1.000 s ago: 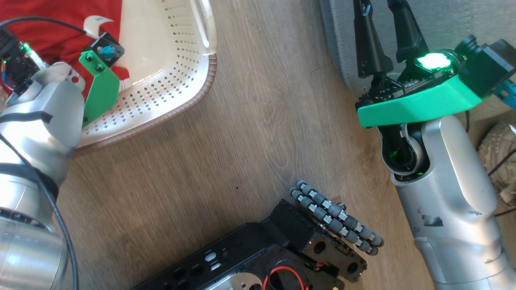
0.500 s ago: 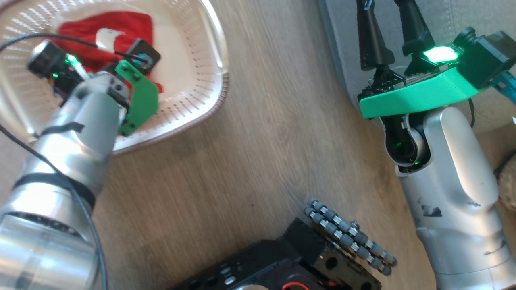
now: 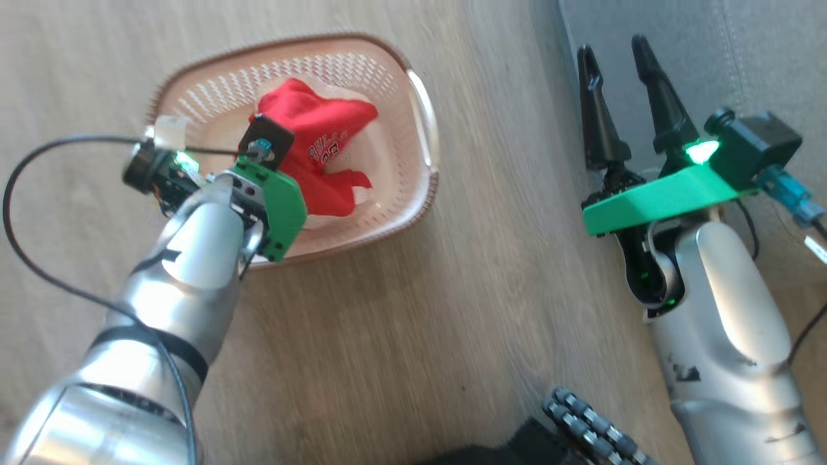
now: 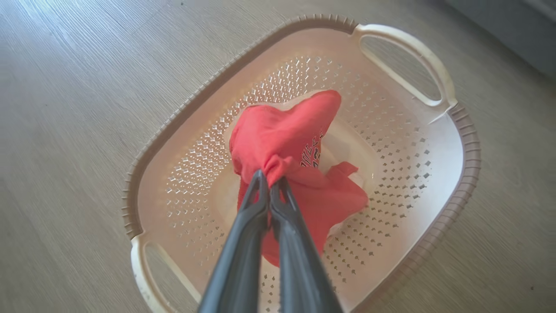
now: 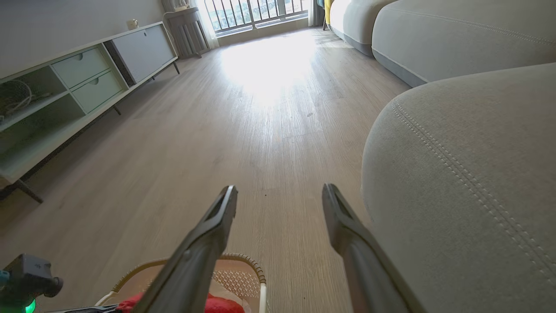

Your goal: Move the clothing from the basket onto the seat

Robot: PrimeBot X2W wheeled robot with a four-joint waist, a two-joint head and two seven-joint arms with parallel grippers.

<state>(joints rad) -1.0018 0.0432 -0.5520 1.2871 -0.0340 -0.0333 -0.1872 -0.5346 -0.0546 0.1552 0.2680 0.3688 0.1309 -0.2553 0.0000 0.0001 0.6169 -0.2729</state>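
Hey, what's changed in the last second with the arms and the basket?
Mostly the head camera has pulled back, bringing the whole basket into view. The left gripper stays shut on the clothing, now bunched into a peak. The right gripper stays open beside the seat. Nothing let go.

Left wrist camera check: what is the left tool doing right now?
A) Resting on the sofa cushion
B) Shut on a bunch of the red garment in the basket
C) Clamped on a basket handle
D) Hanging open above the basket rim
B: in the left wrist view the left tool has its fingers pinched together on a gathered fold of the red garment, which sits inside the basket.
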